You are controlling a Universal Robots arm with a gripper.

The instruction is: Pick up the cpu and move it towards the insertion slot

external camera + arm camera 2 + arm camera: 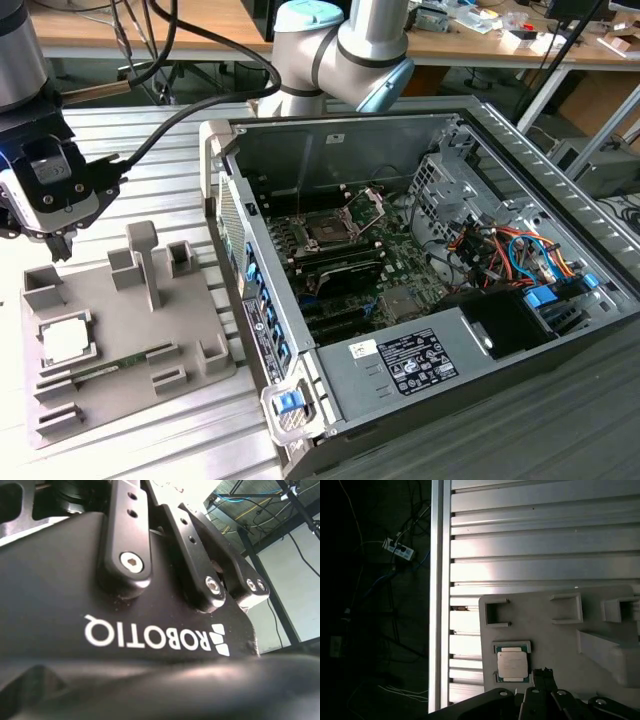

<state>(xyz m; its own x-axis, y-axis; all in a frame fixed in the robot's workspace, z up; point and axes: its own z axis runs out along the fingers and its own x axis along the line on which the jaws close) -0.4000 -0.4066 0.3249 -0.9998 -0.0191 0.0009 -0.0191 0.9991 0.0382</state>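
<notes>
Hovering above the grey holder (120, 315), the gripper (60, 250) had its fingers pressed together on nothing. The cpu (67, 341) lay seated in the holder, ungrasped. The slot (328, 232) sat well apart from the holder; neither step was done.

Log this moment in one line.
small silvery-white square cpu: in grey plastic holder | gripper: shut, empty, near cpu, apart | dark metal-framed insertion slot: in green motherboard, empty

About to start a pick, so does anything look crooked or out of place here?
Nothing stands out. The cpu lies flat and square inside its grey holder, and the insertion slot has its load plate raised.
</notes>
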